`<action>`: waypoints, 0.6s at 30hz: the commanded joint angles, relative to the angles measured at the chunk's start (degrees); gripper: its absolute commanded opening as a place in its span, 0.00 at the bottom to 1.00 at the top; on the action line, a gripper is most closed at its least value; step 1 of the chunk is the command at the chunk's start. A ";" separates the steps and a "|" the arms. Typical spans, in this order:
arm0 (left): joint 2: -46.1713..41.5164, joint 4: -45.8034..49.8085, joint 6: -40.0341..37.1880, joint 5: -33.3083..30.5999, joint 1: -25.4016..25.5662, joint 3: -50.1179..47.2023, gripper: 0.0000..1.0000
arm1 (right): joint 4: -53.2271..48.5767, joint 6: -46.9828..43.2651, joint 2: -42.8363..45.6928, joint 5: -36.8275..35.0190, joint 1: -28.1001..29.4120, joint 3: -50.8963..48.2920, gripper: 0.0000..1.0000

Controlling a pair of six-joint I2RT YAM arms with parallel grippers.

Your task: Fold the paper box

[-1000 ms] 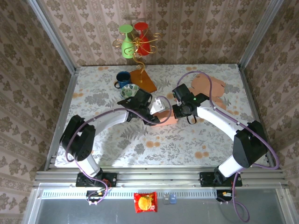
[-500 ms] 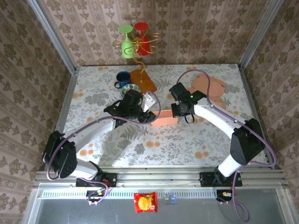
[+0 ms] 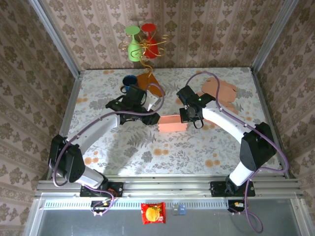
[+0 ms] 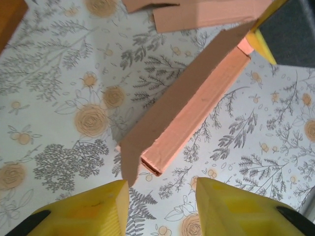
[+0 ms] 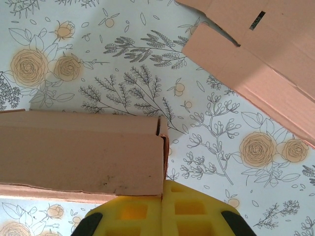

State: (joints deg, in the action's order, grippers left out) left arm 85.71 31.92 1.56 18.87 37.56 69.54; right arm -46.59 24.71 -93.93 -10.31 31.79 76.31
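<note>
Floral oilcloth covered the counter (image 3: pixel 197 152), shut in by patterned wallpaper on three sides. At its middle lay the box (image 3: pixel 172 123), a long, shallow tray of salmon card, only part formed. It looked very light and thin: stiff along its creases, but likely to buckle or skid if pushed on a flat face, so the folds and corners seemed the places to take hold. The right end effector (image 5: pixel 162 214) was closed at the box's right end, apparently pinching the thin end wall, which ran straight into the seam between its fingers. The left end effector (image 4: pixel 162 206) hovered off the other end, fingers apart and holding nothing. From the left wrist, one long flap (image 4: pixel 167 110) stood up along the box's side, unfolded, and the open end near it looked the handiest next hold. Spare flat blanks (image 3: pixel 219 91) lay at the far right, close behind the right arm, where a sweep could snag them. A blue mug (image 3: pixel 129 81) and a wire stand (image 3: pixel 142 44) of coloured glasses sat just beyond the left arm, crowding any reach that way.
</note>
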 commanded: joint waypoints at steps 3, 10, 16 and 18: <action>3.54 5.06 -3.02 -2.79 1.02 3.62 0.39 | -2.39 0.99 -1.06 -0.42 0.29 1.56 0.00; 6.58 5.17 -3.97 -2.97 1.13 5.17 0.31 | -2.45 0.85 -0.98 -0.30 0.29 1.43 0.00; 7.36 4.29 -3.83 -4.85 1.56 4.91 0.27 | -2.29 0.63 -0.73 -0.21 0.27 1.20 0.00; 7.40 4.13 -3.78 -5.89 1.62 4.99 0.26 | -2.23 0.63 -0.69 -0.16 0.29 0.79 0.00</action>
State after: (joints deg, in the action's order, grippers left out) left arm 92.95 35.20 -1.30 14.92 38.72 72.90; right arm -46.76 24.67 -94.04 -10.31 31.79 76.44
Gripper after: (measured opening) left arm 0.262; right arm 0.066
